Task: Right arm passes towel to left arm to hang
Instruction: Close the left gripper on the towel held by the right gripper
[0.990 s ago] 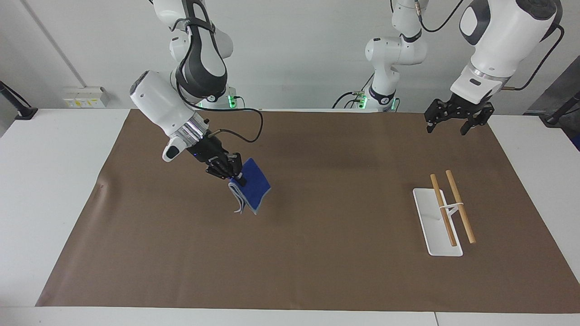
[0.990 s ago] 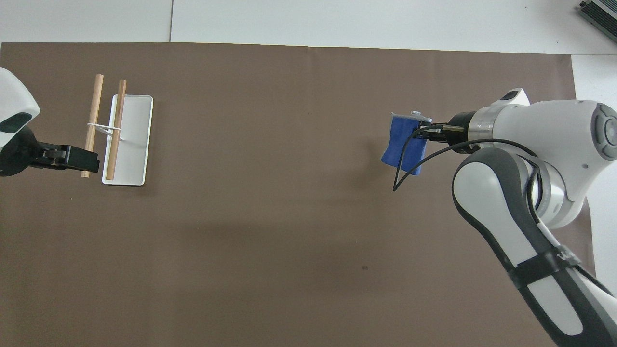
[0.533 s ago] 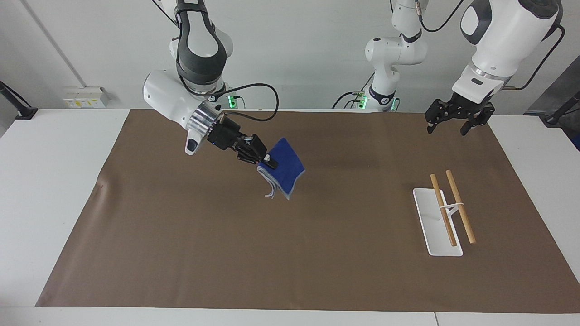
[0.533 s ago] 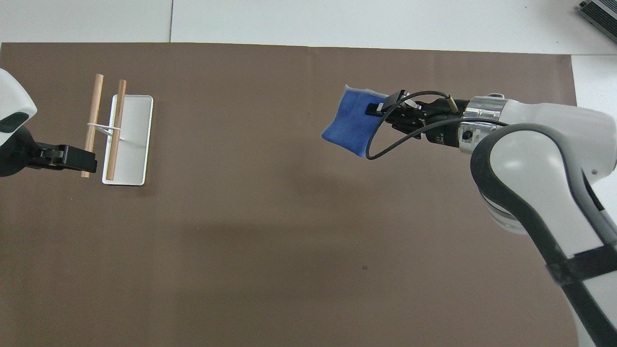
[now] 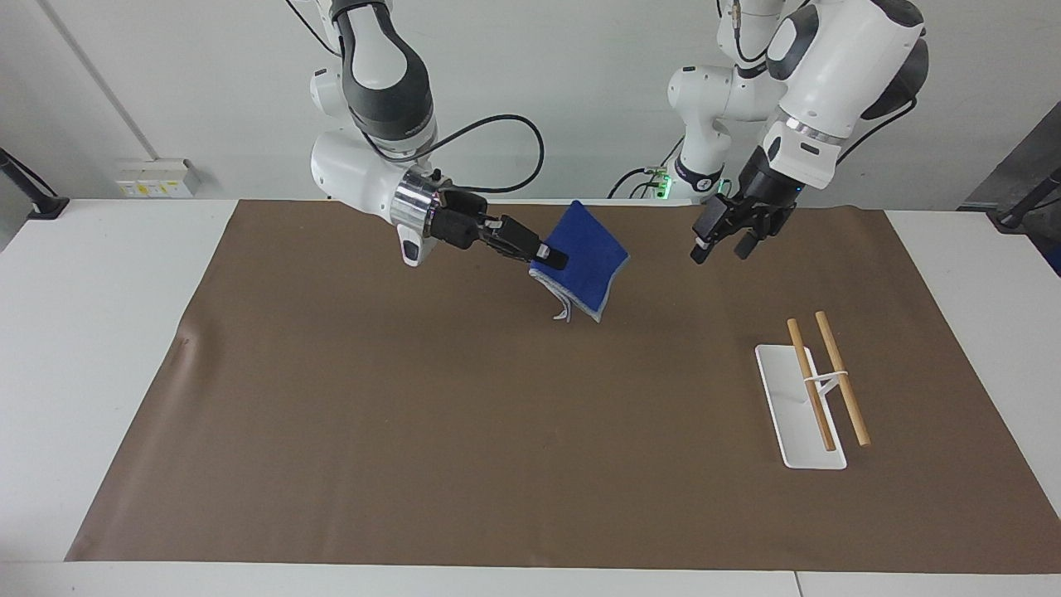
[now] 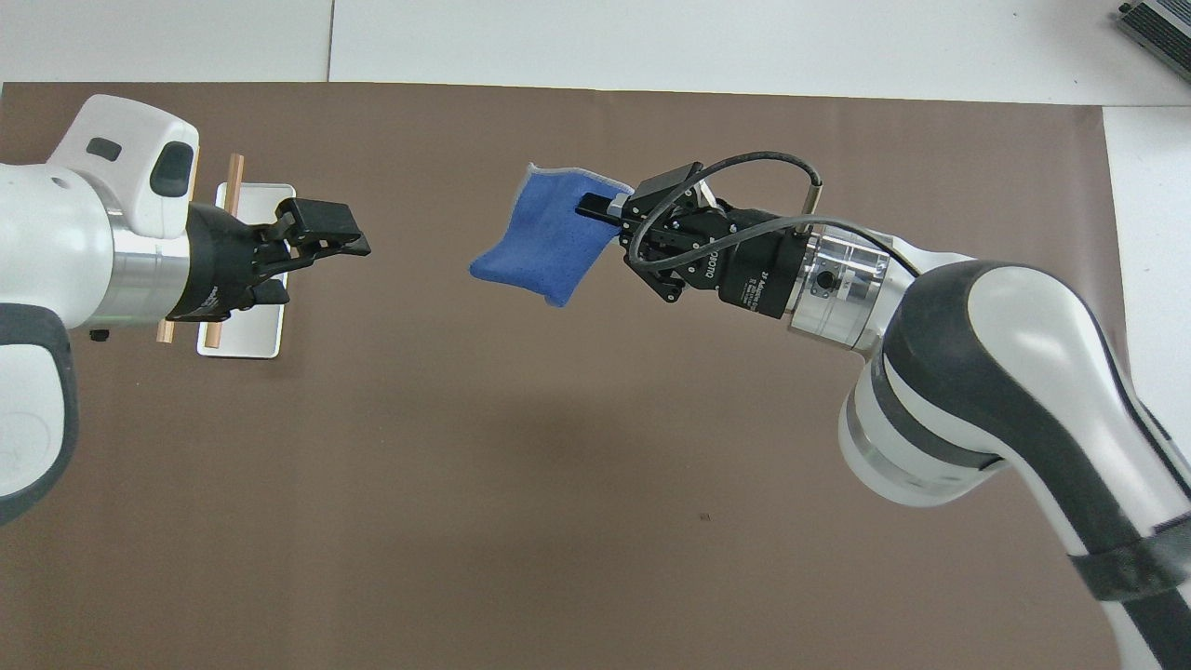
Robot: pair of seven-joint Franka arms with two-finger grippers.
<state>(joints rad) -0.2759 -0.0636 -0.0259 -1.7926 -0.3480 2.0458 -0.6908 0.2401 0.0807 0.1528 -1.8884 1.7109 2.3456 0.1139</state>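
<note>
The right arm's black two-finger gripper (image 5: pixel 554 258) (image 6: pixel 595 204) is clamped on one edge of the small royal-blue terry towel with thin light-grey edging (image 5: pixel 585 259) (image 6: pixel 547 244), holding it up in the air over the brown mat (image 5: pixel 464 414) (image 6: pixel 521 447) that covers most of the white tabletop (image 5: pixel 99 348) (image 6: pixel 651 37). The towel is folded over on itself and droops from the grip, its free corner hanging down above the part of the mat away from the edge where the robots stand, about midway between the two ends of the tabletop. The left arm's black two-finger gripper (image 5: pixel 718 243) (image 6: pixel 346 240) is raised over the mat too, with its fingers spread wide and nothing between them; it points toward the towel, near it but apart from it, with a clear gap between the two grippers. A white oblong rack base (image 5: pixel 794 419) (image 6: pixel 244 335) carrying two light wooden rods (image 5: pixel 842 377) (image 6: pixel 234 172) side by side on a thin white bracket stands on the mat toward the left arm's end of the tabletop. In the overhead view the left arm's wrist covers much of this rack.
</note>
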